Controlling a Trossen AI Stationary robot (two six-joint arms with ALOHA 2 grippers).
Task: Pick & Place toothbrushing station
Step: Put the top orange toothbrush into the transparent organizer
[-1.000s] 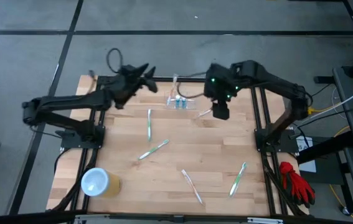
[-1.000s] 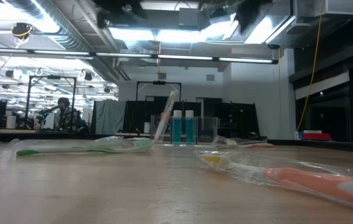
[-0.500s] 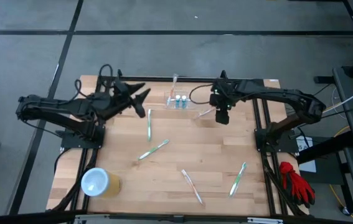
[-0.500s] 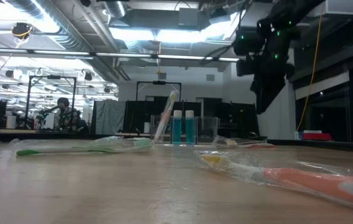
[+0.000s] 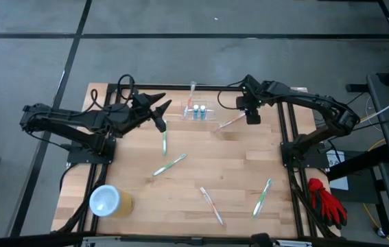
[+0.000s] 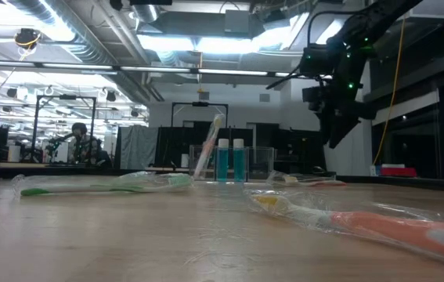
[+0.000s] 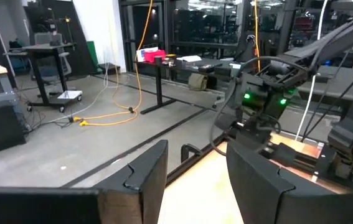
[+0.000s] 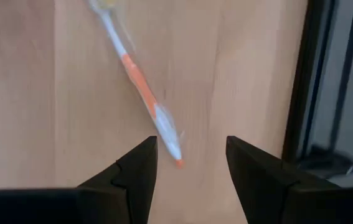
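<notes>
Toothbrushing station (image 5: 199,112): clear holder, upright near the far edge of the bench (image 5: 132,175), about mid-width, two blue tubes and one leaning brush inside; seen again in the low view (image 6: 229,162).

Just beside it toward the right arm lies an orange-handled toothbrush (image 5: 230,123), flat on the wood. Right pincer (image 5: 252,118) hovers above that brush's end, fingers apart, nothing between them; the wrist view shows the brush tip (image 8: 144,93) ahead of the gap and the dark frame rail (image 8: 302,81) at the bench's far edge close by.

Left pincer (image 5: 160,114) hangs on the holder's other side, near but apart, fingers spread, empty.

Open wood lies between the two pincers and toward the near edge, broken by scattered wrapped toothbrushes (image 5: 169,165). Yellow cup (image 5: 109,202) sits at the near left corner, well apart.
</notes>
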